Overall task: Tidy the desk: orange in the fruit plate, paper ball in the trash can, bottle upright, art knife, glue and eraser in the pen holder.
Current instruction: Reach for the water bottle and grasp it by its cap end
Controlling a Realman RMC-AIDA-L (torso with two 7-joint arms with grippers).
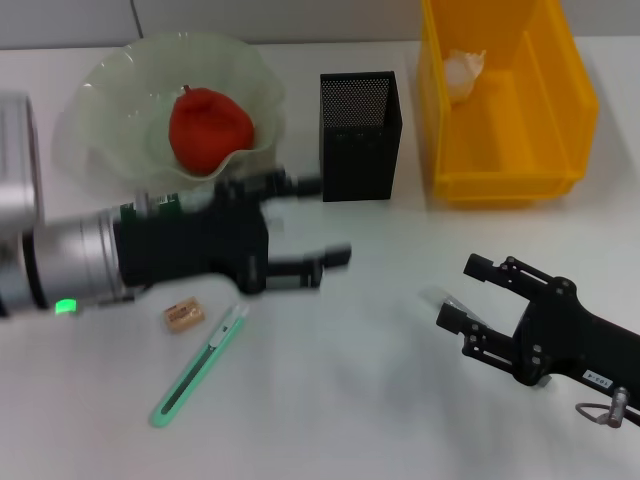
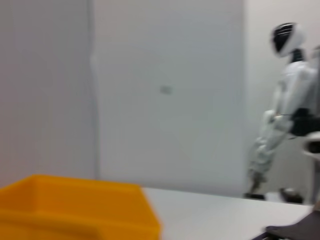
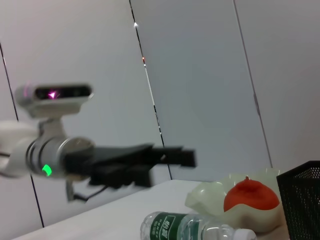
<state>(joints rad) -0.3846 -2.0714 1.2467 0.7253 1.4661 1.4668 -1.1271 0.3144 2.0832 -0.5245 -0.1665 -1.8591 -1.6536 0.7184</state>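
The orange (image 1: 208, 128) lies in the glass fruit plate (image 1: 110, 90) at the back left. The paper ball (image 1: 464, 72) lies in the yellow trash bin (image 1: 560, 110) at the back right. The black mesh pen holder (image 1: 360, 135) stands between them. A tan eraser (image 1: 185, 316) and the green art knife (image 1: 200, 365) lie on the table under my left arm. My left gripper (image 1: 330, 220) is open and empty above the table, in front of the pen holder. My right gripper (image 1: 456, 291) is open at the front right. The clear bottle (image 3: 190, 227) lies on its side by the fruit plate. The glue lies under my right gripper, partly hidden.
The white table (image 1: 330, 400) has bare room in the middle and front. The right wrist view also shows the fruit plate (image 3: 215, 197), the orange (image 3: 250, 196), the pen holder (image 3: 302, 200) and my left arm (image 3: 125, 160). The left wrist view shows the yellow bin (image 2: 75, 207).
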